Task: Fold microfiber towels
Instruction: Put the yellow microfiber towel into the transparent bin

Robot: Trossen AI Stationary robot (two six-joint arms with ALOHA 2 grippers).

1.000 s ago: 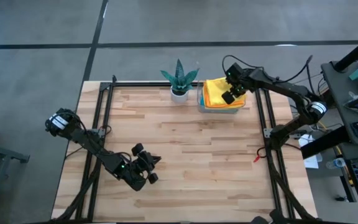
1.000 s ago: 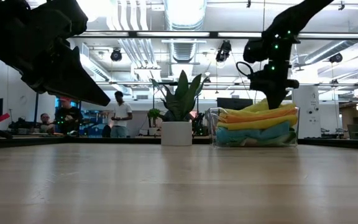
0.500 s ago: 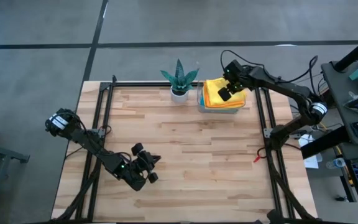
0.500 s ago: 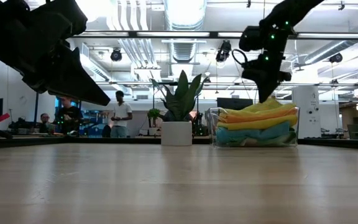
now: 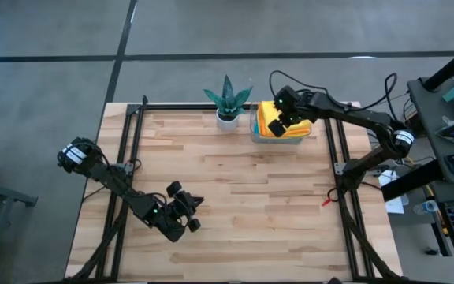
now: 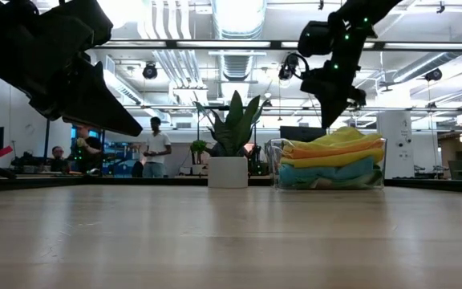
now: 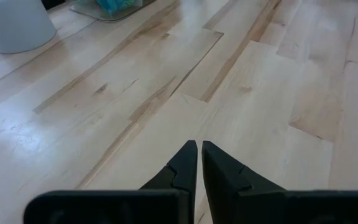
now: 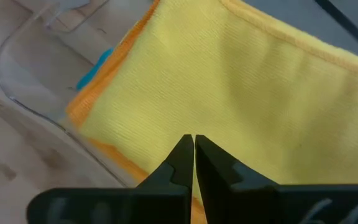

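Left gripper (image 5: 186, 211), fingers together and empty, hangs low over the bare front part of the pale wooden plank table (image 5: 243, 205), well apart from the clear plastic tray (image 5: 278, 136) that serves here as landmark; its place matches the earlier frames, so this arm waits. Its wrist view shows only planks past the closed tips (image 7: 197, 152), with the tray's corner and the white pot far ahead.

Right gripper (image 5: 277, 125), fingers likewise pressed together and clamped on nothing, is poised just above the tray's near-left part. Over the last second it has travelled across the tray, from the far-right side toward the side nearest the spiky green plant in a white pot (image 5: 227, 102), and in the low view it has risen clear of the pile (image 6: 327, 88). The closed tips (image 8: 188, 149) point down at the bright yellow microfiber towel (image 8: 241, 93) lying on top, without gripping it.

Stack of microfiber towels (image 6: 331, 160): all inside the tray, yellow over orange, with more yellow and then sky blue beneath; a sage green one cannot be made out. The plant stands just beside the tray.

Reading: the shift looks like repositioning for a pick near an edge of the top towel. No towel is yet out or folded, so the task stands at its very start; the fingers would have to part before any grasp.
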